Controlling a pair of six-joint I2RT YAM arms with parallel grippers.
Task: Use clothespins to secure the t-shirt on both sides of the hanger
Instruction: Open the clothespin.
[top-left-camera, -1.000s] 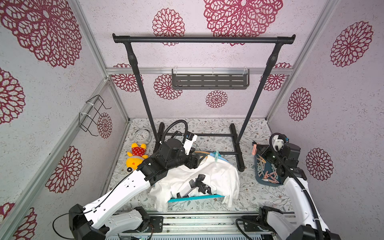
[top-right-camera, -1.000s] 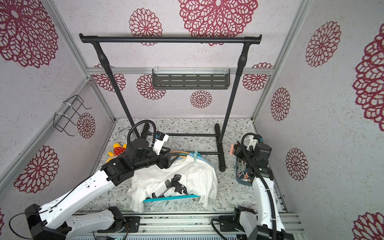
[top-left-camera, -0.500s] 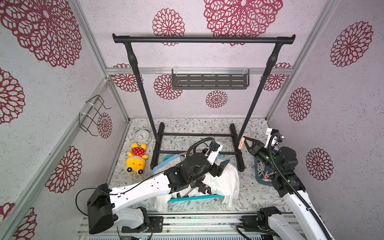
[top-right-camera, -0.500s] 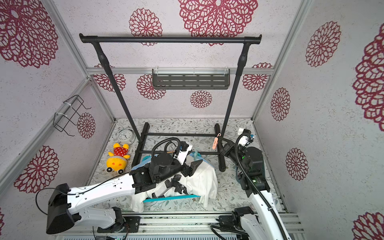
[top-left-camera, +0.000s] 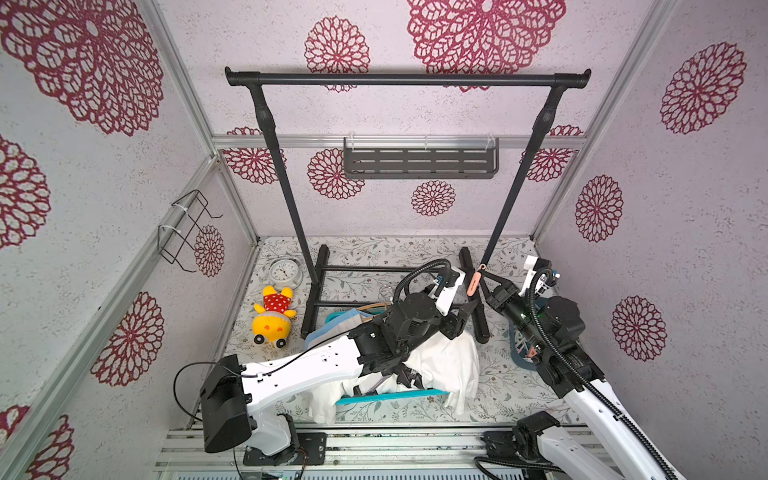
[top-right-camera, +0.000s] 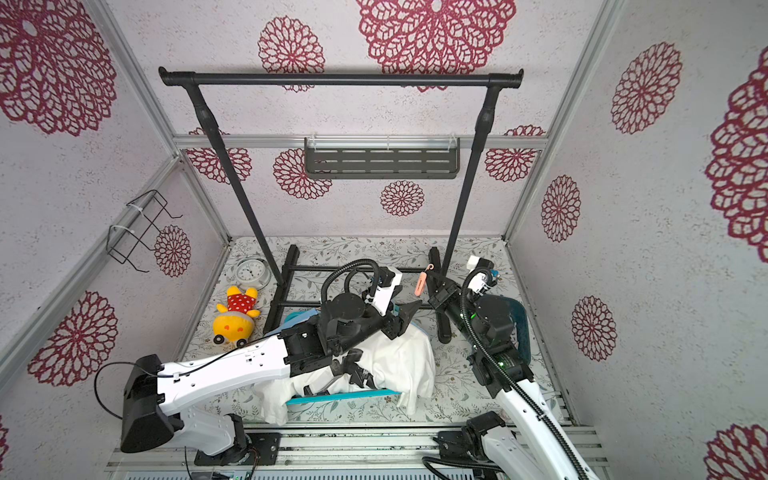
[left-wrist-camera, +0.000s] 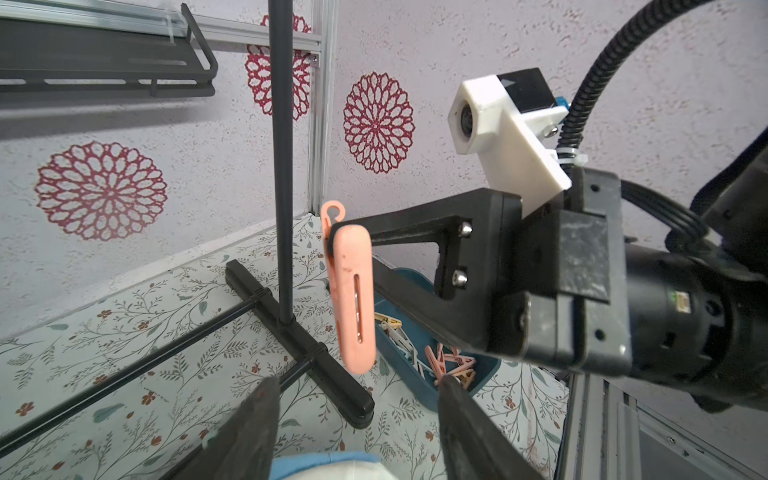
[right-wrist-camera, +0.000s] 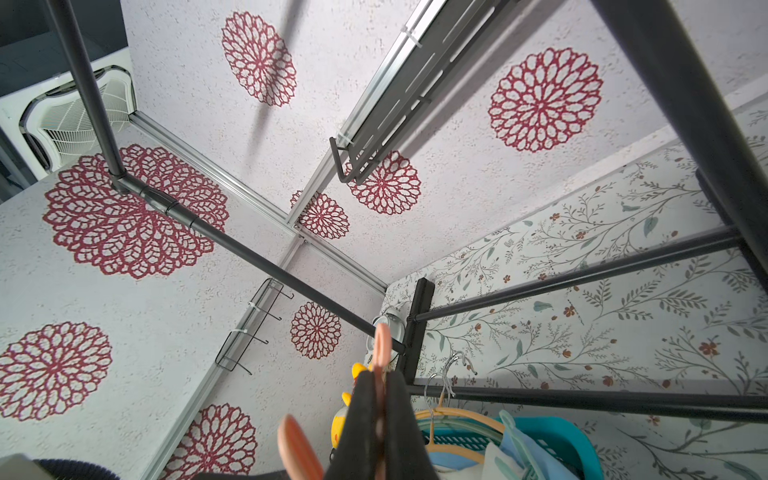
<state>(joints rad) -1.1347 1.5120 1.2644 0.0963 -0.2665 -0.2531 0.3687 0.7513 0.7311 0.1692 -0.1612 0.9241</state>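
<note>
Pink clothespin (left-wrist-camera: 351, 299) pinched at top end in my right pincer (top-left-camera: 485, 277), long axis near upright, held aloft by right rack post (left-wrist-camera: 282, 166). Left pincer (left-wrist-camera: 357, 415) empty, jaws apart, just near-left of clothespin, not touching. Left arm nearer its free lower end.

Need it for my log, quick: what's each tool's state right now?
Left tool: open, holding nothing.
Right tool: closed on a pink clothespin.

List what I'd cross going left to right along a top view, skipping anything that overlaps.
wire wall rack → plush toy → pink clothespin, pinched by the right gripper → blue bin
</note>
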